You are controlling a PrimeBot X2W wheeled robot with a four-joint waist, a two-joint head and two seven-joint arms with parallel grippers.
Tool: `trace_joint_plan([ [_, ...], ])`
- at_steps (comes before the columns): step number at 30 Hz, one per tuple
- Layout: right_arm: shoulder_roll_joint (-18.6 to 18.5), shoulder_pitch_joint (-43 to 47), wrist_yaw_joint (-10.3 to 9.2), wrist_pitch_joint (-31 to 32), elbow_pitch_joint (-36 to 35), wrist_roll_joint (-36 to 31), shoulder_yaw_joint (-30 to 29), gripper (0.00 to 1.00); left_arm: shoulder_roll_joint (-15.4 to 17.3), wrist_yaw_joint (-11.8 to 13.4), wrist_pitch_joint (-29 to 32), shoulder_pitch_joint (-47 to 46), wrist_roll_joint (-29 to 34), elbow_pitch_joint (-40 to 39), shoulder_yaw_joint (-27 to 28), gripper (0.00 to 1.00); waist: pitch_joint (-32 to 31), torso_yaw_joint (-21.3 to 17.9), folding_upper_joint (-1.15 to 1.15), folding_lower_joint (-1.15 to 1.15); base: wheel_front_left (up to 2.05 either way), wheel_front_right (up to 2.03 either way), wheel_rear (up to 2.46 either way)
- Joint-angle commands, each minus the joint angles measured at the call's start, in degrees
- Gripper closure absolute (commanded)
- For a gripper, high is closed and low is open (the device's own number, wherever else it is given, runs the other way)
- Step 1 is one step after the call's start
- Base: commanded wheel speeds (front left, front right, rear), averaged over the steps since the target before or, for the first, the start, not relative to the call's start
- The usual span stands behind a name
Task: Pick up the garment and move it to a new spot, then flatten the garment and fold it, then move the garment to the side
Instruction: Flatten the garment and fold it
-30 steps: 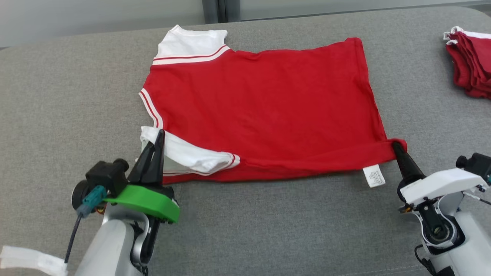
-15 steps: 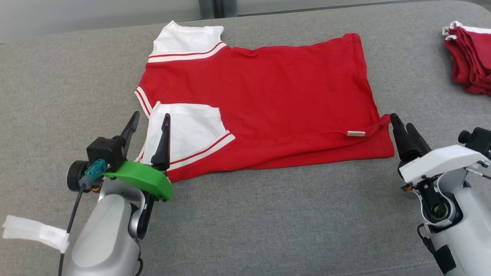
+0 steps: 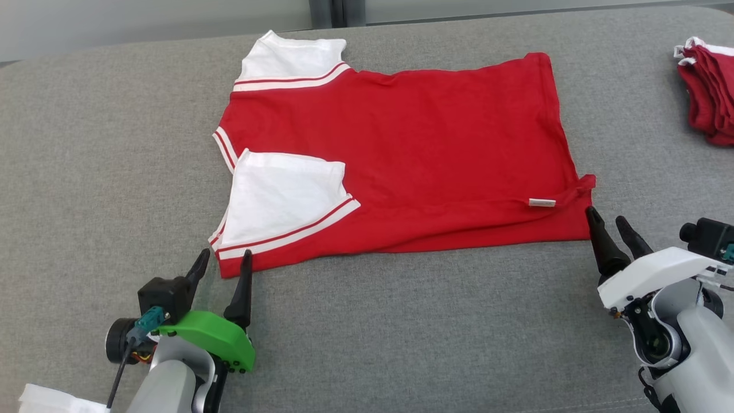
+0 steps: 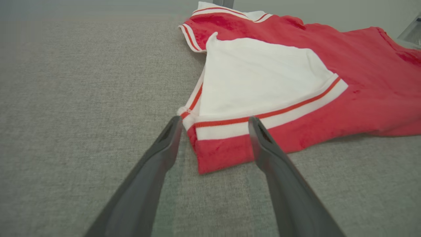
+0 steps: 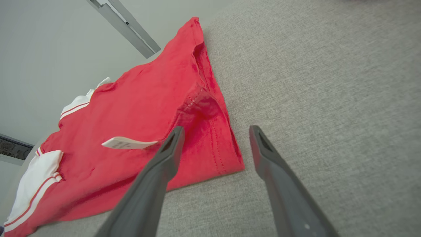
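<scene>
Now | red garment [image 3: 430, 149], white sleeves — folded flat | L hand [image 3: 226, 253], R hand [image 3: 604, 214] released

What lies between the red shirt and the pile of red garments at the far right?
Nothing: in the head view that stretch between shirt and pile is bare grey padded surface.

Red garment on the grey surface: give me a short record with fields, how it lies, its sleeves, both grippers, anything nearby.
garment: red, spread flat on the grey surface, near edge folded over
near sleeve: white, folded onto the red body
far sleeve: white, sticking out flat
label: white, near the right corner
left gripper: open, at the near left corner, holding nothing
right gripper: open, at the near right corner, holding nothing
nearby: stack of red garments, far right
</scene>
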Motion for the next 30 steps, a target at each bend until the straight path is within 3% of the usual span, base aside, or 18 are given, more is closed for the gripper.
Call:
trace_joint_plan([
  [1,-0.1,-1.2,0.01,0.0,0.7,-0.9,0.5,0.0,-0.1,-0.2,-0.2,-0.5,-0.4,0.9,0.4,0.0,0.4,0.2,0.0,0.0,0.0,0.0,0.0],
  [6,0.2,-3.4,0.0,-0.2,4.4,-2.5,2.1,0.0,-1.1,-0.7,0.0,-2.5,-2.0,5.3,0.2,0.0,1.2,0.1,0.0,0.0,0.0,0.0,0.0],
  [7,0.4,-3.9,0.01,-0.5,5.2,-2.7,2.6,0.0,-1.2,-0.8,0.0,-3.0,-2.3,6.2,-0.1,0.13,1.3,0.1,0.0,0.0,0.0,0.0,0.0],
  [8,0.7,-4.2,0.01,-0.4,5.8,-2.6,3.1,0.0,-1.3,-1.0,0.0,-3.4,-2.8,6.7,-0.2,0.44,1.3,0.1,0.0,0.0,0.0,0.0,0.0],
  [9,0.8,-4.5,0.0,-0.4,6.5,-2.5,3.5,0.65,-1.6,-1.1,0.0,-3.8,-3.0,7.3,-0.2,0.85,1.4,0.1,0.0,0.0,0.0,0.0,0.0],
  [10,0.9,-4.8,0.0,-0.6,7.0,-2.3,3.8,0.97,-1.7,-1.1,0.0,-4.1,-3.2,7.7,-0.3,1.0,1.4,0.2,0.0,0.0,0.0,0.0,0.0],
  [20,0.7,-4.4,0.0,-4.9,10.7,0.1,6.8,1.0,-1.4,-1.5,-0.2,-4.0,-5.5,7.2,2.1,1.0,-1.9,1.1,0.0,0.0,0.0,0.0,0.0],
  [30,-2.2,4.7,0.0,-7.2,3.7,2.0,8.0,1.0,-1.9,-0.3,-0.2,8.3,-4.5,-2.6,4.8,1.0,-6.5,1.1,0.0,0.0,0.0,0.0,0.0],
])
